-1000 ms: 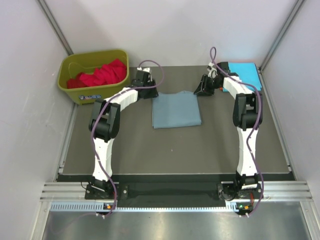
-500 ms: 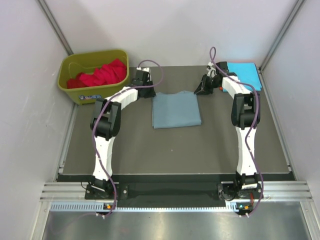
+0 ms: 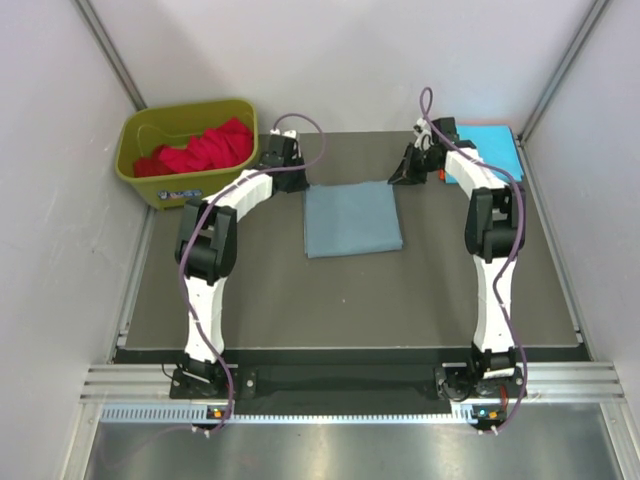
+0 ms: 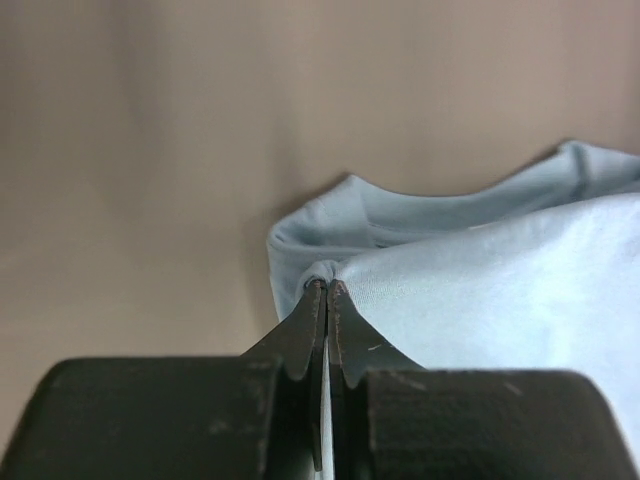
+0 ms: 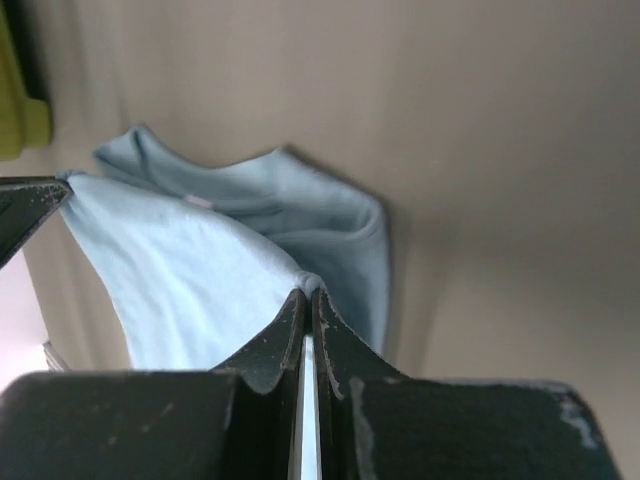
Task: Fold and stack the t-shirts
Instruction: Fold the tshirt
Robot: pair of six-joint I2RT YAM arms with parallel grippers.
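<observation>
Both claws were clenched on the far edge of the grey-blue shirt (image 3: pixel 352 222). The left claw (image 4: pixel 325 288) pinched its 11 o'clock corner and the right claw (image 5: pixel 306 288) its 1 o'clock corner, with cloth bunched into a small peak at each pair of tips. The shirt lay in the middle of the table (image 3: pixel 300 300) as a smooth, near-square fold. Its held edge ran from 9 to 3, and the body stretched from the claws toward 6 o'clock, so the next fold probably calls for drawing that edge nearward. Each arm sat about equally near its own corner.
</observation>
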